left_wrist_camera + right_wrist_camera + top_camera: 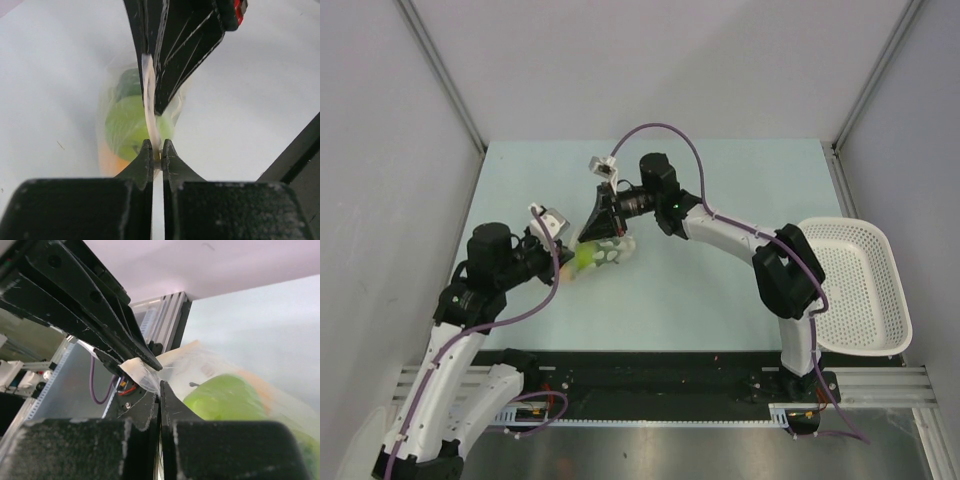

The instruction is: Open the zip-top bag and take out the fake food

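The zip-top bag (608, 252) hangs just above the table between both arms, its clear plastic crinkled. Inside it shows the fake food: a lime green fruit (131, 126), a dark green one (129, 82) behind it and an orange one (107, 161) lower left. My left gripper (156, 150) is shut on one side of the bag's top strip. My right gripper (160, 388) is shut on the other lip, right opposite, with the lime green fruit (225, 399) just beyond. From above, the left gripper (570, 267) and right gripper (588, 241) meet at the bag's left end.
A white mesh basket (895, 300) stands at the table's right edge beside the right arm's base. Grey walls close in the table on the left, back and right. An aluminium rail (650, 385) runs along the near edge.
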